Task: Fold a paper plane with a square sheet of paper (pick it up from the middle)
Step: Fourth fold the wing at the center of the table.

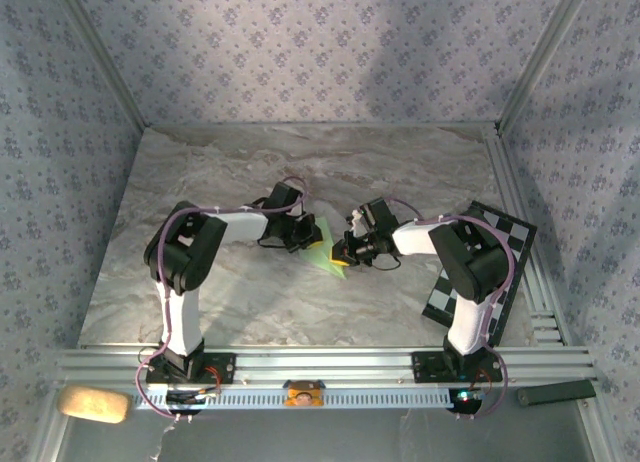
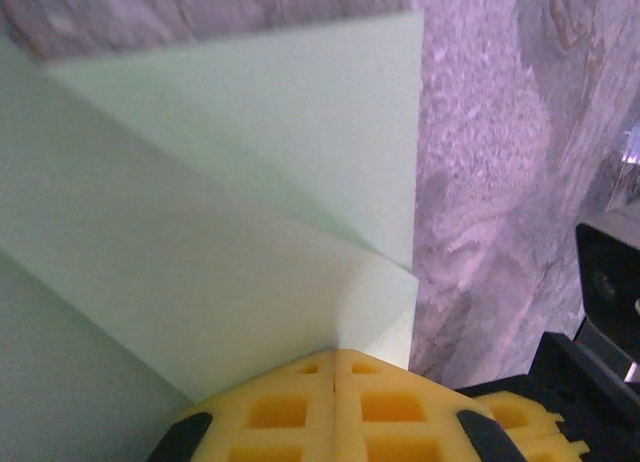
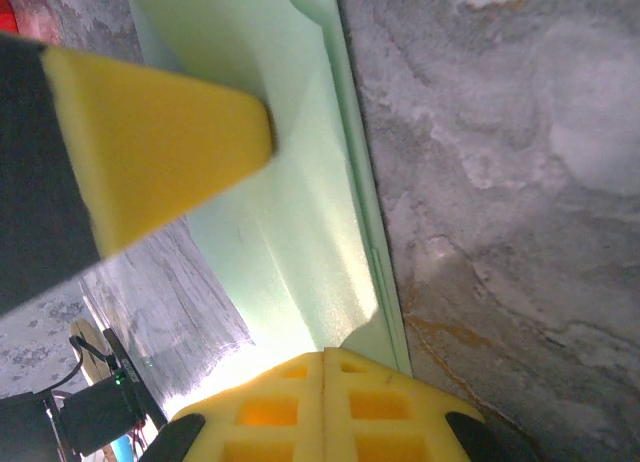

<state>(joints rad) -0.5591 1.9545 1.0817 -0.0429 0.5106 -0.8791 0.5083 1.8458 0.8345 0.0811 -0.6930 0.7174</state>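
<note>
The paper plane [image 1: 327, 255], pale green paper folded into layers, lies between my two grippers at the middle of the table. In the left wrist view its folded flaps [image 2: 250, 182] spread out from the seam of my left gripper [image 2: 335, 360], whose yellow pads are shut on its edge. My right gripper [image 3: 323, 356] is shut on another edge of the paper plane [image 3: 290, 232]. From above, the left gripper [image 1: 306, 238] and right gripper [image 1: 345, 250] face each other closely. The left gripper's yellow fingers [image 3: 150, 142] press the paper from the upper left.
A black-and-white checkered board [image 1: 487, 265] lies at the table's right edge beside the right arm. Something red shows beyond the paper in the right wrist view. A tan pad [image 1: 94, 404] and a dark bar [image 1: 560, 392] lie off the table's front rail.
</note>
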